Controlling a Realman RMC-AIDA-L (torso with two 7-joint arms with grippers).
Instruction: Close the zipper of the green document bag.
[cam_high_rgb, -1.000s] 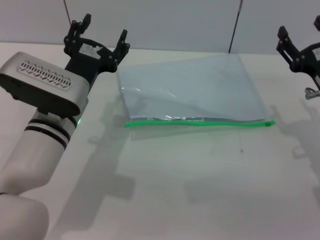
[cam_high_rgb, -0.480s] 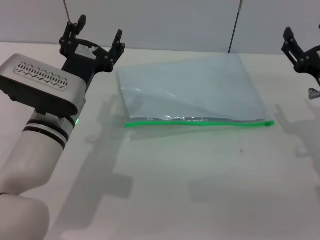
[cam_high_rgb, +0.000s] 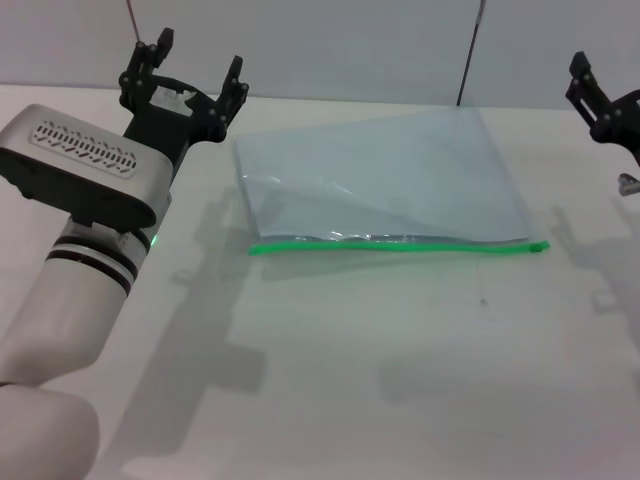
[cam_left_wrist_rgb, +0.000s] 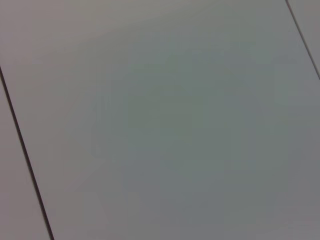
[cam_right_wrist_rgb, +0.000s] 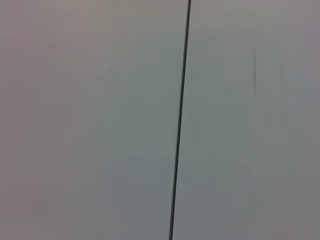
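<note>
Green zipper (cam_high_rgb: 400, 245) is seen as a thin strip along the near long edge of the green document bag (cam_high_rgb: 385, 180), running side to side across the robot's front. The bag lies flat on the white table (cam_high_rgb: 400, 380), roughly centred between the two arms. A small green nub is seen at the zipper's right end, probably the slider, though this cannot be confirmed.

Left gripper (cam_high_rgb: 188, 72) is held in the air beyond the bag's far left corner, fingers spread wide, nothing held. Right gripper (cam_high_rgb: 600, 95) is raised off to the right of the bag's far right corner and is cut by the frame edge; it is open.

Key relation: the zipper lies nearer the robot than both grippers, on the opposite edge of the bag from them. If the nub is the slider, the right arm is judged the nearer one to it, and travel along the strip toward the left would be needed, with the bag pinned by the other arm.

Table around the bag is bare. Only blank wall panels with dark seams are shown by both wrist views.
</note>
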